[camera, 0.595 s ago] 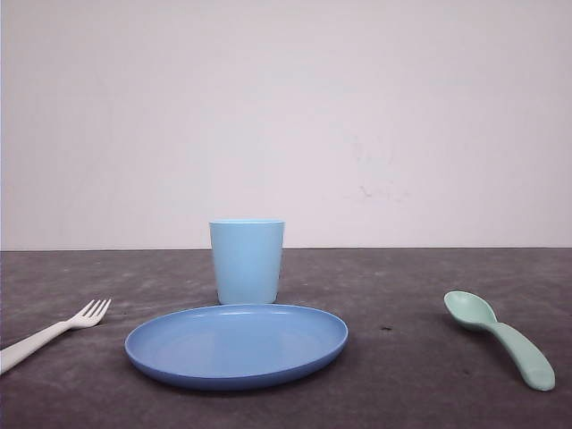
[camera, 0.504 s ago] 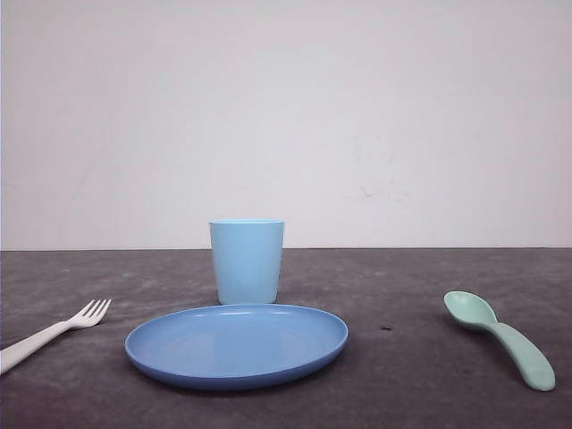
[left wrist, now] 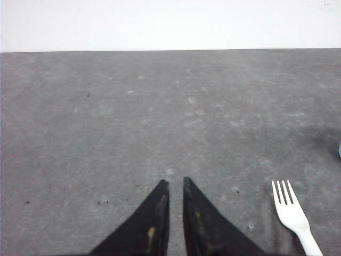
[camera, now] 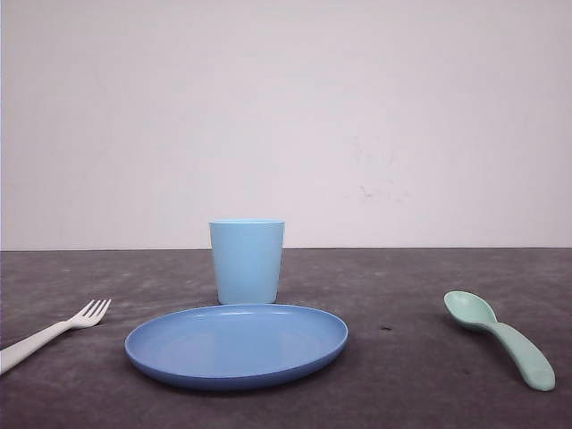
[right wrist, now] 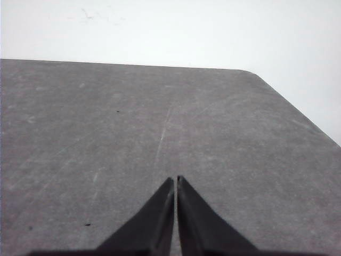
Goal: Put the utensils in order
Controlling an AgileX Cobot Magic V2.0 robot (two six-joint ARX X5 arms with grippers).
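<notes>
Grey table [camera: 420,393] — fork [camera: 54,332] left, spoon [camera: 500,338] right

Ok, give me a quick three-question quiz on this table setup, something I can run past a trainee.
1. True or false: the fork lies on the plate.
2. Which utensil lies on the robot's right side of the table? A) fork B) spoon C) knife
3. Fill in: the cup stands upright just ____ the plate, seen from the front.

Key:
1. False. It lies on the table, left of the plate and apart from it.
2. B
3. Behind

Note: the left gripper and right gripper both have their fingers together, holding nothing.
</notes>
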